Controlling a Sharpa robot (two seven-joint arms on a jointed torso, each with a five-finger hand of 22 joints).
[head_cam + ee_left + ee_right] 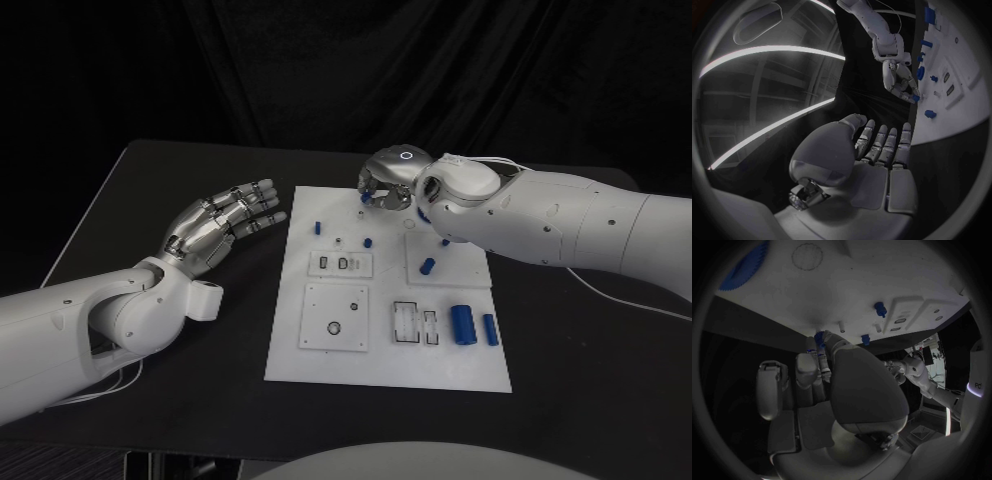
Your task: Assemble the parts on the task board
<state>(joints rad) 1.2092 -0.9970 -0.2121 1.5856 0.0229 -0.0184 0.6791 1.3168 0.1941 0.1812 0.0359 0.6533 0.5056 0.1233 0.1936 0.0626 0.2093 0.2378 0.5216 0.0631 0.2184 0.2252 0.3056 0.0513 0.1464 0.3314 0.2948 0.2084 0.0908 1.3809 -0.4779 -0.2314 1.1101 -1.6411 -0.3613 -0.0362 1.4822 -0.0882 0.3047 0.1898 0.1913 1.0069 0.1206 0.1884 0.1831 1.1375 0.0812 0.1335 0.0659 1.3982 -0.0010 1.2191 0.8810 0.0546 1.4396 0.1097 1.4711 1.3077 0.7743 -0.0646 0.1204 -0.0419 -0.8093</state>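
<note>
Left hand (224, 222) hovers flat, fingers spread, empty, at 9 o'clock of task board (387, 368); right hand (389, 180) at 12 pinches small blue part (819, 337).

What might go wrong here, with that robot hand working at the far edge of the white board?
The right hand pinches a small blue piece at its fingertips; such a slight hold might let it slip or tilt. Other blue pegs stand close by on the white board, so the hand might knock one. The left hand hovers open beside the board, not steadying it.
</note>
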